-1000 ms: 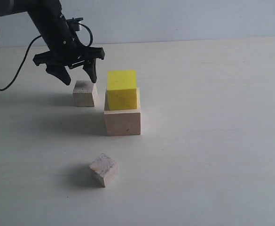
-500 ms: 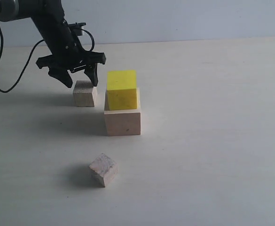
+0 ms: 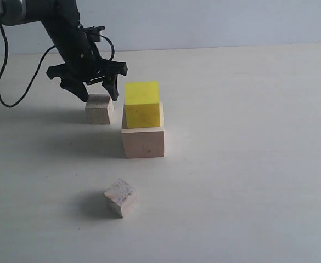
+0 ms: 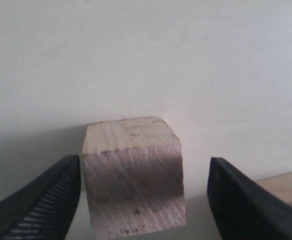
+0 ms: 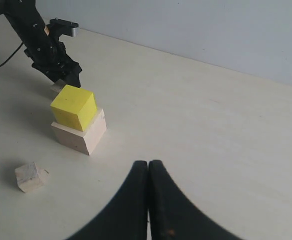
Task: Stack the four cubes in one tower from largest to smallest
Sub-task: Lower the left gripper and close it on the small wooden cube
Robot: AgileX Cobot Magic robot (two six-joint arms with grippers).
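The bright yellow cube [image 3: 142, 104] rests on the large pale wooden cube [image 3: 143, 139] in mid-table. Just left of that stack stands one small wooden cube [image 3: 99, 108]. My left gripper [image 3: 99, 92] hangs open right over it, a finger at each side of its top. In the left wrist view this small cube [image 4: 133, 175] fills the gap between the fingers [image 4: 48, 202], near one and apart from the other. The second small cube [image 3: 120, 197] lies tilted nearer the front. My right gripper [image 5: 148, 165] is shut and empty, out of the exterior view.
A black cable [image 3: 12, 82] loops from the left arm over the table's back left. A pale wall [image 3: 204, 22] runs behind the table. The large cube's edge [image 4: 285, 182] shows beside one left finger.
My left gripper has come down and slightly right, from above and left of the small cube to straddling its top. The cubes and right gripper have not moved.
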